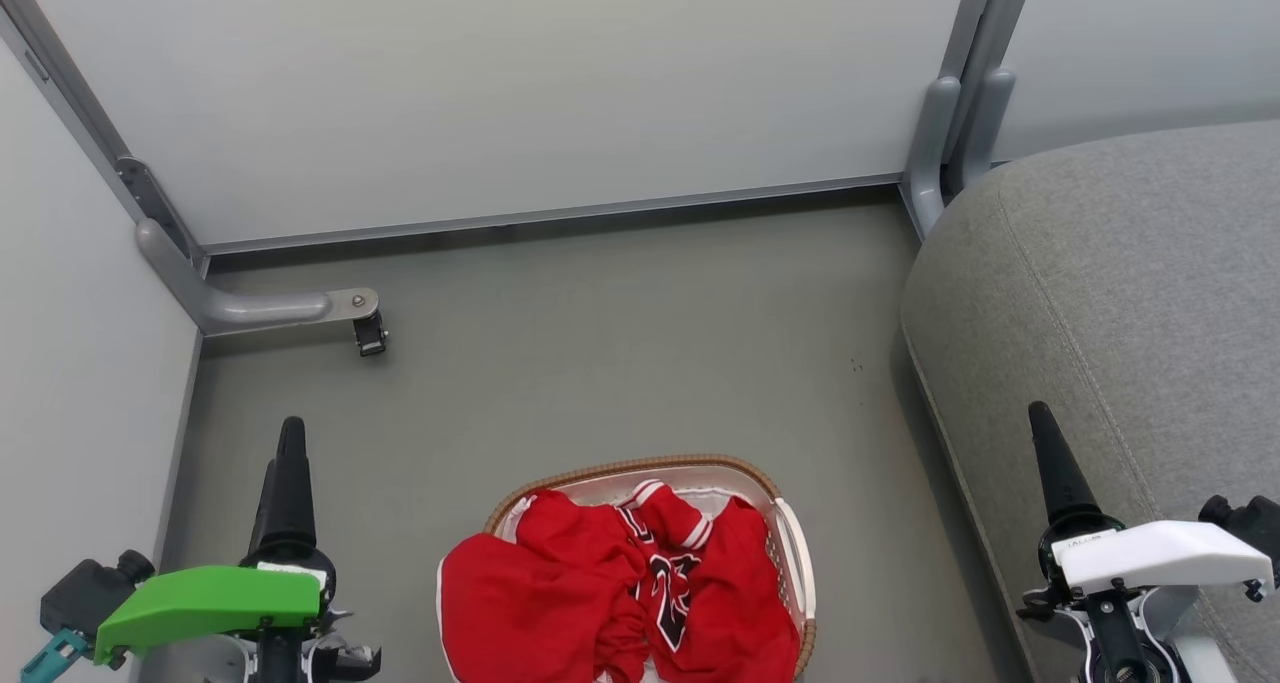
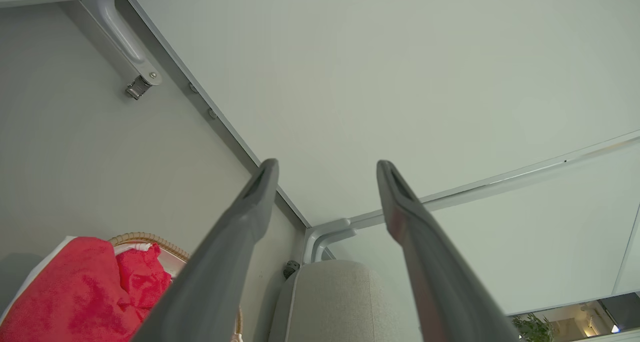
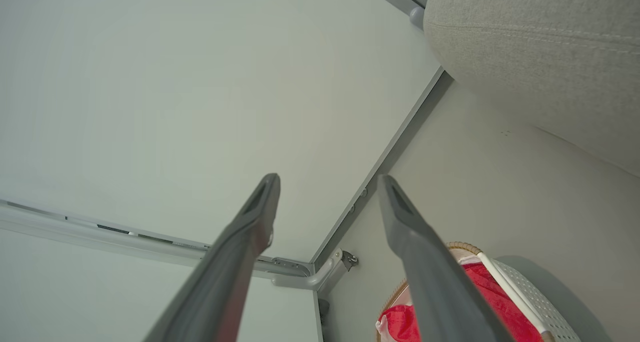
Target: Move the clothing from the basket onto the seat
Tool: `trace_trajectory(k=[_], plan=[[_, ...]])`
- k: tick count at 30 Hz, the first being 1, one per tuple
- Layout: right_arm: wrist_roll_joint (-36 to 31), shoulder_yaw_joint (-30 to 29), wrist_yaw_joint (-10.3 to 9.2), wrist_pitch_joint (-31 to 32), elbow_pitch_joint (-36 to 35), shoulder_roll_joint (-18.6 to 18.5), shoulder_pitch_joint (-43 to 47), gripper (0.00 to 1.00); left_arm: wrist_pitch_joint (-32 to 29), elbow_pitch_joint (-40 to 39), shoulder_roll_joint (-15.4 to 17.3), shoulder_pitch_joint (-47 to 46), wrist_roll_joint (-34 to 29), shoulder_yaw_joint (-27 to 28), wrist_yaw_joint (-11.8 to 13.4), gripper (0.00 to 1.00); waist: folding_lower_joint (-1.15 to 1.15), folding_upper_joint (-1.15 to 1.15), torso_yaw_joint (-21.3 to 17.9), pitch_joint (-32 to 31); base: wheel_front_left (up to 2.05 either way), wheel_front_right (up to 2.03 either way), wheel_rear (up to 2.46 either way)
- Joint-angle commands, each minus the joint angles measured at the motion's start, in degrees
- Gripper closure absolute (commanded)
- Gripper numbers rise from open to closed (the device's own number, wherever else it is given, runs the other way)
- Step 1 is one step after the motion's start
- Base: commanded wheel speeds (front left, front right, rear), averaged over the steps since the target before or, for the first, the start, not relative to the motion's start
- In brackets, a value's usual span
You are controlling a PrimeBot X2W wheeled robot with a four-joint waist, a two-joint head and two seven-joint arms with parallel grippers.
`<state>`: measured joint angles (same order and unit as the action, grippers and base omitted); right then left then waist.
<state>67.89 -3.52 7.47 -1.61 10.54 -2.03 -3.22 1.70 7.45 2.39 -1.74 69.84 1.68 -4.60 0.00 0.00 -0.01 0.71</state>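
Clothing [image 1: 600, 593], red, white-trimmed, fills oval white perforated basket [image 1: 650, 462] at six o'clock. Left gripper [image 2: 327, 169], right gripper [image 3: 327, 182]: spread, empty. Pickup apparently pending; next move: descend, grasp.

One basket [image 1: 655, 461], one seat [image 1: 1120, 293], a left hand [image 2: 327, 167] and a right hand [image 3: 327, 183], and seemingly two pieces of clothing [image 1: 560, 583].

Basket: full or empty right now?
Full. Red clothing is heaped in the basket, one piece spilling over its left rim; none lies on the visible part of the seat.
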Motion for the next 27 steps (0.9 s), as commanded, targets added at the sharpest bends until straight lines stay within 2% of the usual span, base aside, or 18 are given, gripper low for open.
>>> trace_trajectory(k=[1, 16, 27], plan=[[-2.6, 0.2, 0.02, -0.7, -1.6, -0.5, -0.4, 0.00, 0.6, -1.6, 0.3, 0.1, -3.1, -0.5, 0.3, 0.00, 0.00, 0.00, 0.0, 0.0, 0.00, 0.00, 0.00], [-16.9, 1.4, 0.02, -3.6, -2.5, -0.6, 0.2, 0.00, 3.6, -2.8, 0.4, 1.5, -22.8, -3.2, 1.3, 0.00, 0.00, 0.00, 0.1, 0.0, 0.00, 0.00, 0.00], [-26.9, 3.0, 0.03, -5.5, -1.3, -0.7, 0.6, 0.00, 5.4, -1.0, 0.4, 2.8, -31.7, -4.1, 2.1, 0.00, 0.00, 0.00, 0.1, -0.1, 0.00, 0.00, 0.00]])
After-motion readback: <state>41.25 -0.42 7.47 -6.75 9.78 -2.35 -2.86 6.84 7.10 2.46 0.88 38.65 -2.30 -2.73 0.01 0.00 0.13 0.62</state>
